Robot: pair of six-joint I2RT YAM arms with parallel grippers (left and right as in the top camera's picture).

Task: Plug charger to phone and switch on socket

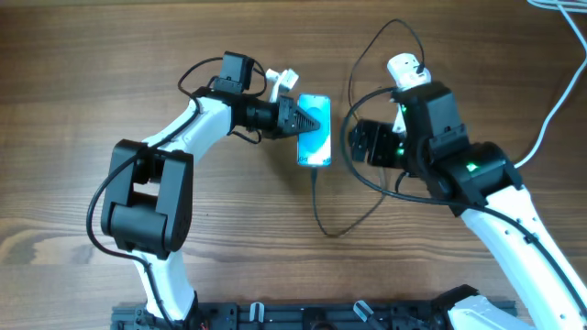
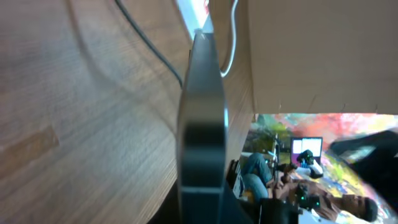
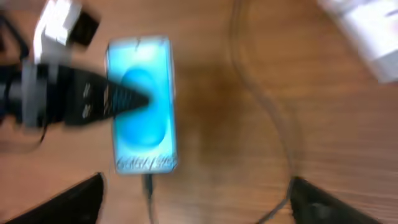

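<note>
The phone point(image 1: 315, 137) is held above the middle of the tabletop point(image 1: 73, 55), its long axis running toward the robot. Its white text end is nearest, and the charger point(image 1: 315, 197) meets it there. The left pincer point(image 1: 310, 117) clamps the phone; the right pincer point(image 1: 359, 144) stands apart beside it.

Brown wooden table point(image 1: 73, 55), distant monitor point(image 2: 306, 148)

- This looks like a robotics lab or research workroom, not a home.
- Two black-and-white robot arms, the left arm point(image 1: 151, 183) and the right arm point(image 1: 491, 188), rise from a black mounting rail point(image 1: 321, 316) at the edge of a wood-grain table point(image 1: 73, 55).
- Beyond the table, the left wrist view shows a lit monitor point(image 2: 306, 147) and a seated person point(image 2: 254, 169), both blurred, amid colourful clutter.
</note>
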